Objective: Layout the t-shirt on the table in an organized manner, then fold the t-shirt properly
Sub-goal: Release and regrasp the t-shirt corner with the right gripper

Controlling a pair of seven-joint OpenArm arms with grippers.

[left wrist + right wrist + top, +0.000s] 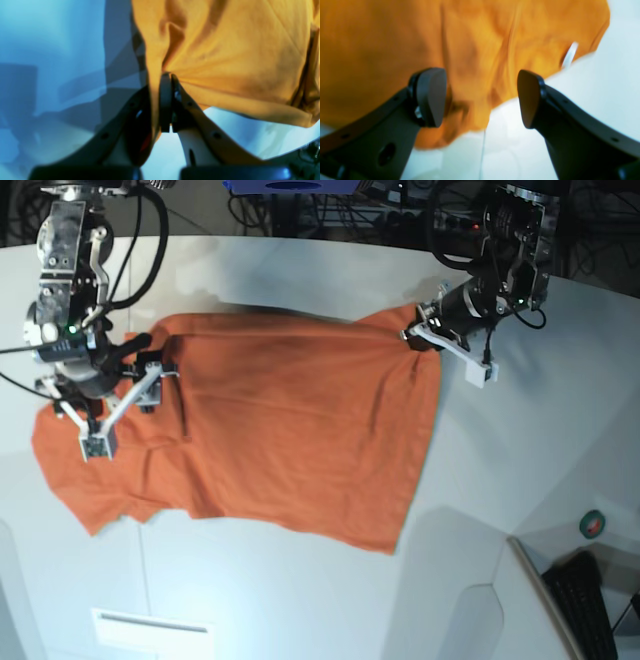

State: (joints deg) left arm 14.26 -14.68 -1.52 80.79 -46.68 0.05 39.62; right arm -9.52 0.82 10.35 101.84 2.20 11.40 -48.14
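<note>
Orange t-shirt (290, 440) sprawls mid-frame on the white worktop (500, 480); left pincer (168, 80) clamps its corner upper right, right pincer (481, 97) gapes at left over the cloth.

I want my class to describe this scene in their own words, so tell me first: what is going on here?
A two-armed robot is spreading an orange t-shirt on a white table. The left end effector is shut on a pinch of the shirt's fabric at one corner. The right end effector stands open over the other end of the shirt, gripping nothing. The shirt lies mostly spread out but wrinkled, and not yet folded.
</note>
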